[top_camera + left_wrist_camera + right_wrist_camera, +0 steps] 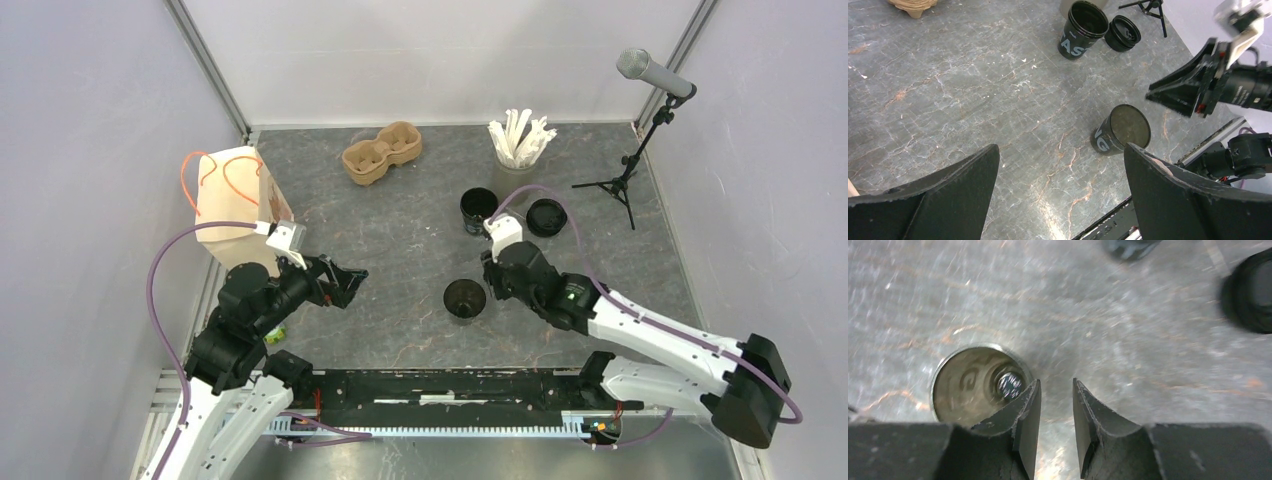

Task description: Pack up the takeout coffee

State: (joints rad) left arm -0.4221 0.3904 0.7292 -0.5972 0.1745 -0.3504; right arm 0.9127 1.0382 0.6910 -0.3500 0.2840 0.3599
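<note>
On the counter (pixel 400 230), a cup (pixel 465 298) stands near the middle. The right claw (pixel 1054 390) is just beside it at its 2 o'clock, and the left claw (pixel 348 282) is well apart at its 9 o'clock. A second cup (pixel 479 211) stands at its 12 o'clock, with a lid (pixel 546 217) lying just beside that one at 3 o'clock. From the counter's middle, the cup carrier (pixel 381 152) sits at 11 o'clock, the cup of sticks (pixel 520 142) at 1, the microphone stand (pixel 640 140) at 2 and the bag (pixel 232 190) at 9.

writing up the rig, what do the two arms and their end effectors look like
The left arm and right arm have white lower links and black upper joints. A purple cable loops along each, to a white camera block. The left end effector and right end effector each have two black wedge-shaped fingers.
</note>
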